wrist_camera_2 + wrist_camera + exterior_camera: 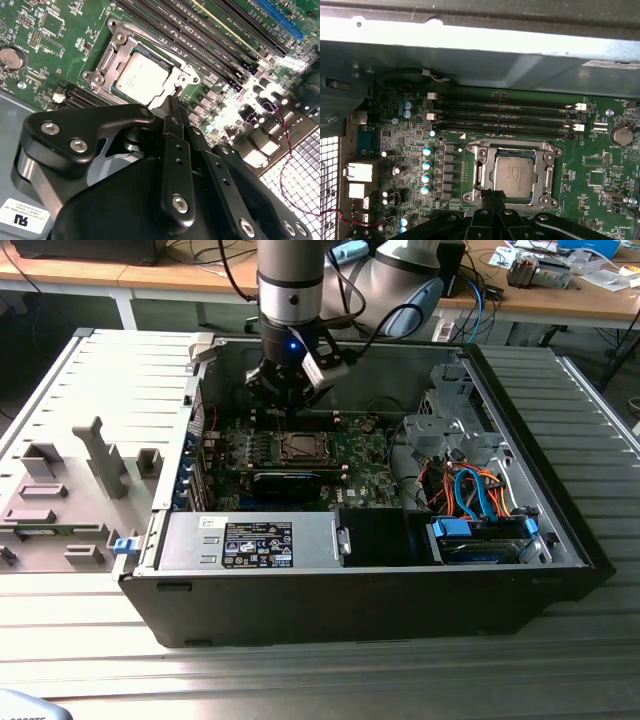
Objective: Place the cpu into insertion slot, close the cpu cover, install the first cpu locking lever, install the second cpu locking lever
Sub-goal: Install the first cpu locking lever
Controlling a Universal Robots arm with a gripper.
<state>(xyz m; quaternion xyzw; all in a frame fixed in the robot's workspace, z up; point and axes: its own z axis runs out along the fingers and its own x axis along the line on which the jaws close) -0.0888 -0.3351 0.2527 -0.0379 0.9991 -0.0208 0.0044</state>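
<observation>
My gripper (pixel 287 408) hangs inside the open computer case (pixel 560 530), over the far part of the green circuit board (pixel 365 465), just beyond the socket (pixel 299 447) in the exterior view. In both wrist views my two black fingers (pixel 176 150) lie pressed together with no gap between them, and they hold nothing. Their tips (pixel 491 196) sit right at the edge of the socket frame, at the side nearest my wrist; I cannot tell whether they touch the metal.

The chip (pixel 141 76) already lies flat in the socket (pixel 145 75), its silvery top facing up, square to the frame. The thin metal cover (pixel 516 172) lies down around it, so the chip (pixel 514 176) shows through the square window. Whether the locking levers are latched I cannot tell.

In the first wrist view, long black memory slots (pixel 505 117) run just beyond the socket, toward the grey case wall (pixel 485 70). In the exterior view a black card (pixel 287 483) sits just on the near side of the socket, the grey power supply box (pixel 250 540) lies nearer still, and a bundle of orange and blue cables (pixel 470 490) lies at the exterior view's right. A flat board with grey holders standing on it lies at the exterior view's left.
</observation>
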